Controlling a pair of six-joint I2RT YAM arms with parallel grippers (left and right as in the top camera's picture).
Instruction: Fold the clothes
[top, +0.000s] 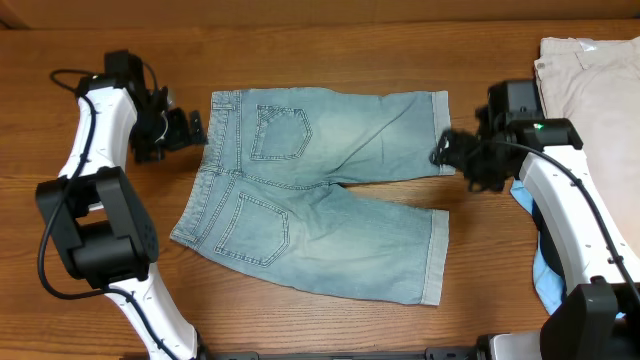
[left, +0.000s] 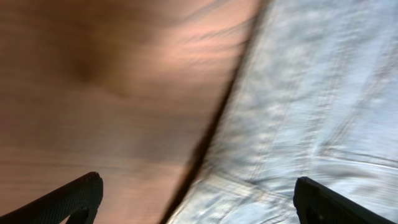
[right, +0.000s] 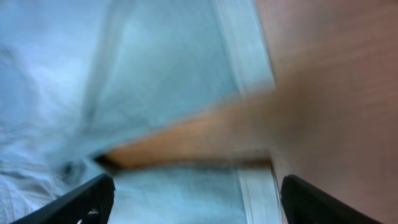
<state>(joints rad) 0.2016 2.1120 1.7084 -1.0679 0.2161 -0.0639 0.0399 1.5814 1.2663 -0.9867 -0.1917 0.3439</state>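
Faded light-blue denim shorts (top: 320, 190) lie flat on the table, back pockets up, waistband to the left, hemmed legs to the right. My left gripper (top: 196, 128) is open beside the top of the waistband; in the left wrist view the waistband edge (left: 292, 112) lies between its fingers (left: 198, 202). My right gripper (top: 447, 148) is open at the hem of the far leg; the right wrist view shows both leg hems (right: 242, 50) and bare table between them, above its fingers (right: 196, 202). A cream garment (top: 595, 100) lies at the back right; a bright-blue one (top: 543, 272) peeks from under my right arm.
The wooden table (top: 330, 60) runs all around the shorts. The cream pile fills the right back corner. My left arm's base (top: 100, 230) stands at the left of the shorts, and my right arm (top: 570, 210) crosses the right side.
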